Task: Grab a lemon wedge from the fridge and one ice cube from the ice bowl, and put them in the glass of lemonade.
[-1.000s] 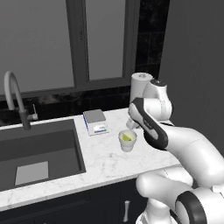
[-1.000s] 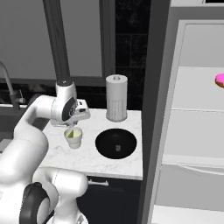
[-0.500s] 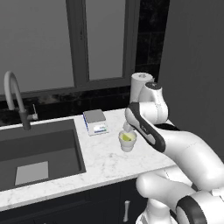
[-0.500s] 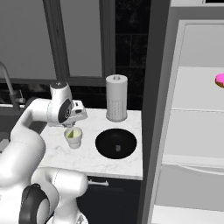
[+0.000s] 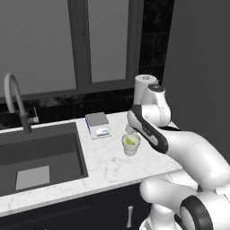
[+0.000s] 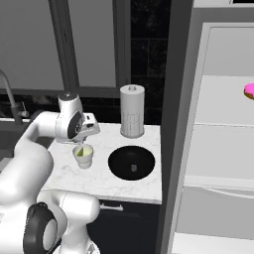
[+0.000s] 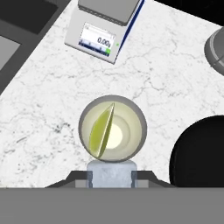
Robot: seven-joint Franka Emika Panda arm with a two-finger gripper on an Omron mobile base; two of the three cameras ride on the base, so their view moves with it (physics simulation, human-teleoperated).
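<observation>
One ice cube (image 7: 110,172) pinched between gripper (image 7: 110,175) fingers, lemon wedge (image 7: 101,130) inside glass of lemonade (image 7: 112,129)

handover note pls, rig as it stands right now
Gripper: shut on an ice cube, hovering right over the glass on the counter.
Lemon wedge: already in the glass, leaning against its wall.
Ice bowl: on the counter beside the glass, nearer the fridge; a small pale piece lies in it.
Fridge: door open, a pink doughnut on a shelf.
Done: wedge fetched and dropped in, cube picked up.
Left: open the fingers so the cube falls into the glass, then lift clear.
</observation>
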